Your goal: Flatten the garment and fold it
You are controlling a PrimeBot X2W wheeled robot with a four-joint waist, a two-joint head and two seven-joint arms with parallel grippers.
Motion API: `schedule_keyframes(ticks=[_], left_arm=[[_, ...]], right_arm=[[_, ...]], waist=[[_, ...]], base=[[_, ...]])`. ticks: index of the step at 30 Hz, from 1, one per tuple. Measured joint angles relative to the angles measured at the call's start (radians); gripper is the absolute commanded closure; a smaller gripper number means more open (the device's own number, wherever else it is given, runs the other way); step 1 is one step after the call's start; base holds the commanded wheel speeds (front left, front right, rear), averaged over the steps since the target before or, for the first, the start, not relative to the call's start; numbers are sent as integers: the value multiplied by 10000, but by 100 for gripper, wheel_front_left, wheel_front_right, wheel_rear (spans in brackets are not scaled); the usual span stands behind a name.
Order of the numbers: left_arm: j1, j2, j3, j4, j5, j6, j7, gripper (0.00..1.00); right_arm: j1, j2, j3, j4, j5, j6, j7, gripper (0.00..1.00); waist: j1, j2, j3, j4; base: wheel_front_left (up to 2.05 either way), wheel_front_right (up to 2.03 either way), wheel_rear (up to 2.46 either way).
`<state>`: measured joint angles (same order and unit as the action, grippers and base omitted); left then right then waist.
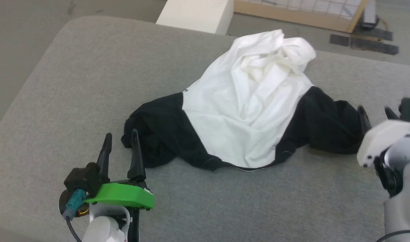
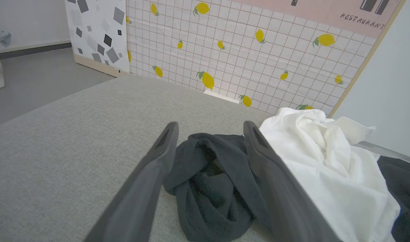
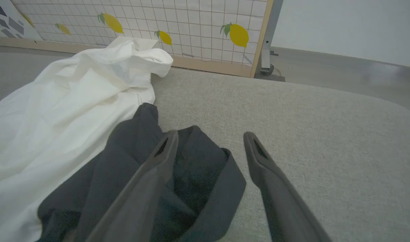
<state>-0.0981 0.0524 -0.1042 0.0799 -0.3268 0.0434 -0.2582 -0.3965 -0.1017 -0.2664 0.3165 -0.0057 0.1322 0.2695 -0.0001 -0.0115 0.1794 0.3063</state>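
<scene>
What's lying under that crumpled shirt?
The shirt lies on a grey cushion. Its heaped folds hide anything else that might be beneath.

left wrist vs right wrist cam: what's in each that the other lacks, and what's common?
Left wrist view: the left hand, open, its fingers framing a bunched black sleeve; a speckled panel; RESTAURANT lettering above.
Right wrist view: the right hand, open, one finger over a flatter black sleeve, the other over bare grey cushion; a metal post standing on the floor.
Both: the garment with its white body, the lemon-print panel, the grey cushion.
</scene>
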Motion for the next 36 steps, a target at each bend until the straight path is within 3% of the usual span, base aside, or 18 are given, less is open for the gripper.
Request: schedule_keyframes(ticks=[9,17,18,20,26,31,36], left_arm=[[-56,0,-150,-4,-21,-84,0,0],[-115,0,-71,12,-88,-84,0,0],[-129,0,-67,17,-88,-82,0,0],[-150,0,-52,48,-88,-82,2,0],[-153,0,-17,138,-86,-81,0,0],[-105,0,71,234,-54,-88,0,0],[-51,0,121,267,19,-196,0,0]], right_arm=[[204,462,-980,111,186,-2,2188,0],[-136,477,-531,591,276,0,4209,0],[-142,443,-458,531,236,0,4512,29],[-144,343,-341,374,222,0,4909,100],[313,-251,-708,-393,-173,-2,4412,100],[831,-1058,-2111,-911,-792,0,3476,100],[1054,-1365,-3657,-1026,-1747,0,2510,100]], waist=[[0,0,80,-246],[0,0,519,-56],[0,0,544,-50],[0,0,547,-69],[0,0,297,-207],[0,0,-86,-381],[0,0,-338,-680]], base=[[0,0,0],[0,0,0],[0,0,0],[0,0,0],[0,0,0],[0,0,0],[0,0,0]])
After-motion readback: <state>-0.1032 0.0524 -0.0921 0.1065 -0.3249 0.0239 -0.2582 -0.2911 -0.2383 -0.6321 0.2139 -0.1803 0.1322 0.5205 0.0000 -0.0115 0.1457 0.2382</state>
